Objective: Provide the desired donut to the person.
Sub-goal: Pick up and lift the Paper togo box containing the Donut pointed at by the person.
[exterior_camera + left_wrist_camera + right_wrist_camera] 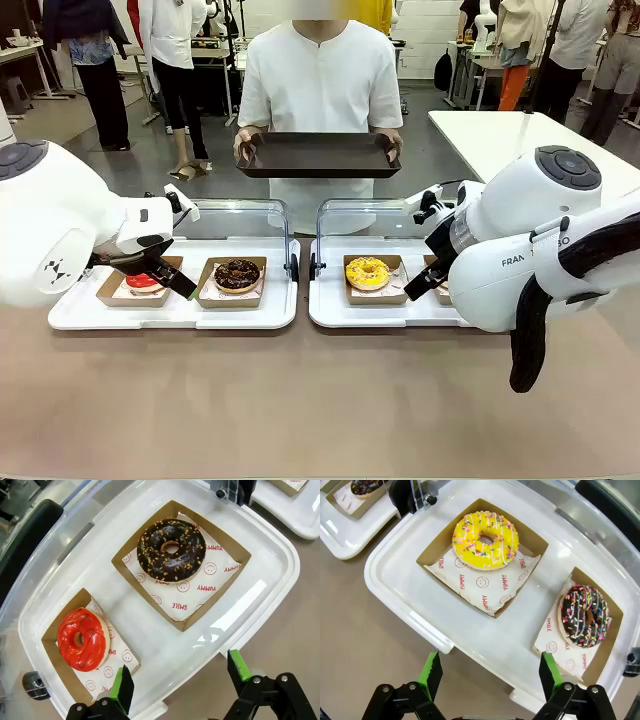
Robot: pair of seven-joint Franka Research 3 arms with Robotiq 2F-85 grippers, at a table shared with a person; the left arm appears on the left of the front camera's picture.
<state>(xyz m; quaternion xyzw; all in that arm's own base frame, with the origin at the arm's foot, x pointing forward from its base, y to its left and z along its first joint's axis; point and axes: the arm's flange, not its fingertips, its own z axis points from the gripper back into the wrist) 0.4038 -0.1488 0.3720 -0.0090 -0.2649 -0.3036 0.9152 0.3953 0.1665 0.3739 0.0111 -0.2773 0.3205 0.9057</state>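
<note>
Left tray [70, 318]: leftmost donut [142, 282], second donut [237, 273], each in a box.
Right tray [330, 316]: just right of left tray; third donut [367, 272], rightmost donut [584, 615], boxed.
Person [320, 80]: behind both trays, holding serving tray [318, 155].

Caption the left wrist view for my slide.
Open left pincer hovers above white tray holding a red-glazed donut and a chocolate donut.

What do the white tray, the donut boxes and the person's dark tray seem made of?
White tray: likely plastic, glossy, with sharp light reflections. Donut boxes: brown cardboard, matte, folded edges. Dark tray: perhaps plastic or wood, matte; cannot tell.
</note>
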